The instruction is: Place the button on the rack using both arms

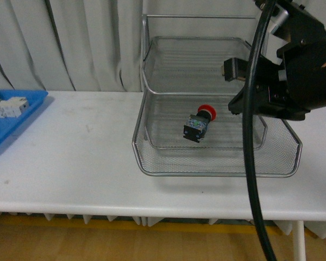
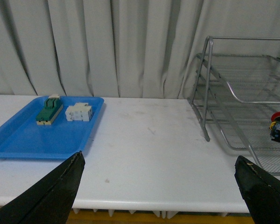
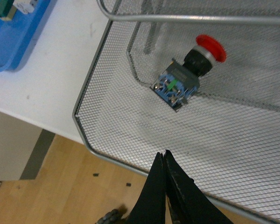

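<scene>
Two stacked wire-mesh trays make up the rack (image 1: 217, 109), and you can see its silver upright frame standing toward the right of the white table (image 1: 76, 163), in front of pale pleated curtains (image 2: 107, 46). The lowest tray is pulled forward, with a rounded wire rim and fine shiny mesh. Your button (image 1: 198, 123) lies on its side in that lowest tray: a round red cap on a black neck, then a blocky body with a bluish end face. Nothing touches it.

At the table's left end you have a flat blue plastic tray (image 2: 23, 137) holding a green-topped beige block (image 2: 49, 110) and a white blocky part (image 2: 79, 112) side by side, well apart from the rack.

Your right arm (image 1: 299, 76), black and boxy with a thick cable hanging down, is raised above the rack's right side. The right gripper (image 3: 164, 158) hovers over the lowest tray's front rim, its fingers pressed together and empty. Your left gripper (image 2: 158, 186) hangs above the table's near edge, its fingers (image 2: 56, 193) spread wide and holding nothing.
</scene>
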